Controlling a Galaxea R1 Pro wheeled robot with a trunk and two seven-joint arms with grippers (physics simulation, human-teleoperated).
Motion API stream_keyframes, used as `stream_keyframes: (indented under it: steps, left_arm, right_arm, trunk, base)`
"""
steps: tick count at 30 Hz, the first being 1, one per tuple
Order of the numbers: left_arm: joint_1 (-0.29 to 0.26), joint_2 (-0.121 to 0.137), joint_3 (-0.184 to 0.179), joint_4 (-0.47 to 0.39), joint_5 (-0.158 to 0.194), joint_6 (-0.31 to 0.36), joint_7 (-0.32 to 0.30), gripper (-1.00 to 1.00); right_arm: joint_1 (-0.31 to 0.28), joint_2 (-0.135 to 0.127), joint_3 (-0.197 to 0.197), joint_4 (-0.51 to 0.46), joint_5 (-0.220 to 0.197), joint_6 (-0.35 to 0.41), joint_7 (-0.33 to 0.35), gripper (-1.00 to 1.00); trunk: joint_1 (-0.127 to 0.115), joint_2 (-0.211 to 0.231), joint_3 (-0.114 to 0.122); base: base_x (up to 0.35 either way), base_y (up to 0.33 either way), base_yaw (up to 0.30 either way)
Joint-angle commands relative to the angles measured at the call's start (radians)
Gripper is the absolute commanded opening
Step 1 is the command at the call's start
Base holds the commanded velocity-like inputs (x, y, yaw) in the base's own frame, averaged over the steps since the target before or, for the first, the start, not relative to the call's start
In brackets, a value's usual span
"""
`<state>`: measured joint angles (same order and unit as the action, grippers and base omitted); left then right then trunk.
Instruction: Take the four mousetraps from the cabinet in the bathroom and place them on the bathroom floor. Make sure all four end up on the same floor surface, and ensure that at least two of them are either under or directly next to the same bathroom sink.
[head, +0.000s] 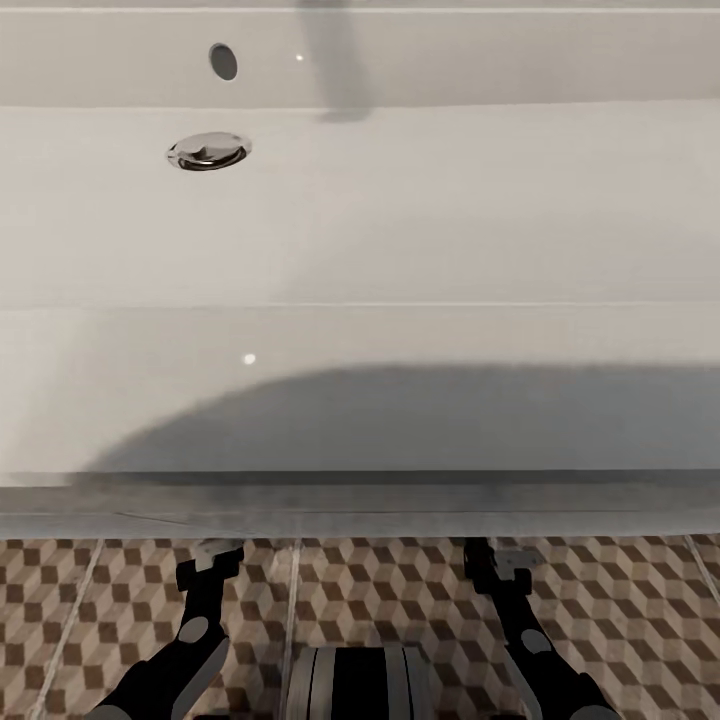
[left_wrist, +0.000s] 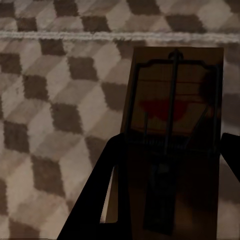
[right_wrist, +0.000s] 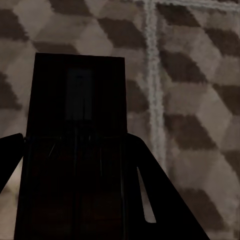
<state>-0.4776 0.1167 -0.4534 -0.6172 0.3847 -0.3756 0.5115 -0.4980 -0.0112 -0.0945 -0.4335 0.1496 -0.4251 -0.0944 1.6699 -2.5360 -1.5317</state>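
A dark-brown mousetrap (left_wrist: 175, 115) with a wire bar and a red patch sits between the fingers of my left gripper (left_wrist: 170, 165), just above the bathroom floor (left_wrist: 45, 100). A second mousetrap (right_wrist: 80, 115), very dark, is held the same way by my right gripper (right_wrist: 75, 170). In the head view both grippers, left (head: 212, 560) and right (head: 497, 560), hang low over the cube-pattern floor (head: 400, 600), right at the front edge of the wide white sink (head: 360, 250). The cabinet is out of view.
The sink's chrome drain (head: 208, 151) and overflow hole (head: 223, 61) lie at the back left of the basin. Its front rim (head: 360, 500) overhangs the floor just beyond both grippers. My own trunk (head: 360, 685) sits between the arms.
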Motion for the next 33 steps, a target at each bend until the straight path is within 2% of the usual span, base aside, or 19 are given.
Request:
stream_keyframes:
  steps: [1,10,12,15,18,23,33]
  left_arm:
    - [-0.001,0.002,-0.009,0.001,0.009,-0.004,0.005,-1.0]
    - [-0.001,0.011,-0.011,0.005,0.003,-0.003,0.008,-1.0]
    - [0.002,0.011,-0.015,0.006,-0.024,-0.004,0.016,-1.0]
    - [0.005,0.009,-0.021,0.008,-0.121,-0.007,0.069,-1.0]
    - [0.007,0.005,-0.023,0.022,-0.167,-0.01,0.124,-1.0]
    - [0.008,0.004,-0.024,0.045,-0.187,-0.013,0.149,-1.0]
    - [0.008,0.003,-0.024,0.051,-0.19,-0.014,0.151,-1.0]
  right_arm:
    - [0.0,0.0,-0.004,0.001,0.01,-0.003,-0.004,-1.0]
    - [0.0,0.0,-0.004,0.001,0.011,-0.003,-0.004,-1.0]
    - [0.0,0.0,-0.004,0.001,0.011,-0.003,-0.004,-1.0]
    - [0.0,0.0,-0.004,0.001,0.011,-0.003,-0.004,-1.0]
    - [0.0,0.0,-0.004,0.001,0.011,-0.003,-0.004,-1.0]
    - [0.0,0.0,-0.004,0.001,0.012,-0.003,-0.004,-1.0]
    - [0.0,0.0,-0.002,0.001,0.014,-0.003,-0.004,-1.0]
  trunk:
    - [0.0,0.0,-0.001]
    - [0.0,0.0,-0.001]
    - [0.0,0.0,-0.001]
    - [0.0,0.0,-0.001]
    - [0.0,0.0,-0.001]
    - [0.0,0.0,-0.001]
    - [0.0,0.0,-0.001]
  base:
    - [0.0,0.0,0.0]
    - [0.0,0.0,0.0]
    - [0.0,0.0,0.0]
    - [0.0,0.0,0.0]
    - [0.0,0.0,0.0]
    - [0.0,0.0,0.0]
    - [0.0,0.0,0.0]
